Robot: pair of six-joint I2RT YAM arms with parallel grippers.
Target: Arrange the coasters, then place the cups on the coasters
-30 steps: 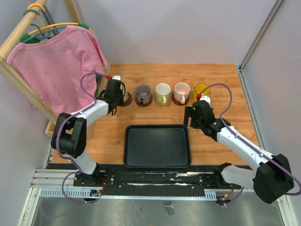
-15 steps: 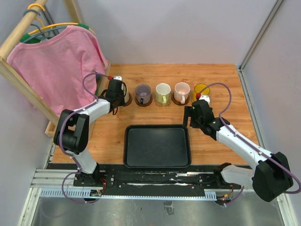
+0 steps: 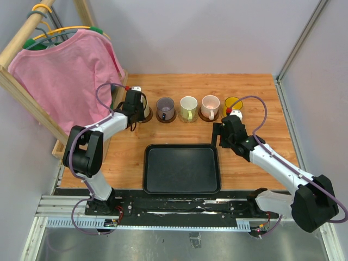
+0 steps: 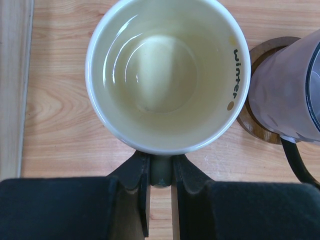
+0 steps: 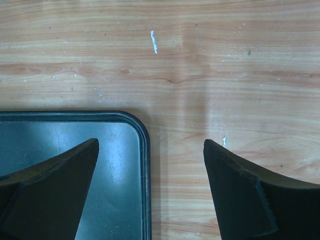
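Left arm: elbow raised near the left edge of the table (image 3: 255, 92), forearm running toward 1 o'clock, wrist tipped down at the left end of the cup row.

Left gripper (image 4: 160, 172): nearly closed. Its fingers (image 4: 135, 175) pinch the handle of the cream cup (image 4: 165, 75), coming in from the cup's 6 o'clock in the wrist view. The cup is upright and empty, with "winter" printed inside the rim at 3 o'clock. We cannot tell whether its base rests or hangs just clear. In the top view an edge of the end coaster (image 3: 148, 116) shows at the cup's 4 o'clock.

The purple cup (image 4: 285, 90) stands just beside the cream cup at 3 o'clock, with a narrow gap between them. It sits on the second coaster (image 4: 256, 127), which is dark brown.

Right arm: stretched low from its base toward 10 o'clock, wrist pointing down.

Right gripper (image 5: 150, 145): jaws wide apart, nothing between them. It hovers over the 1 o'clock corner of the tray (image 5: 65, 150), one finger above the tray and the other above bare wood.

The row lies at the gripper's 12 o'clock, well clear of the fingers. From left to right past the purple cup we note the light green cup (image 3: 188, 107), pink cup (image 3: 210, 104) and yellow cup (image 3: 233, 102), all upright.
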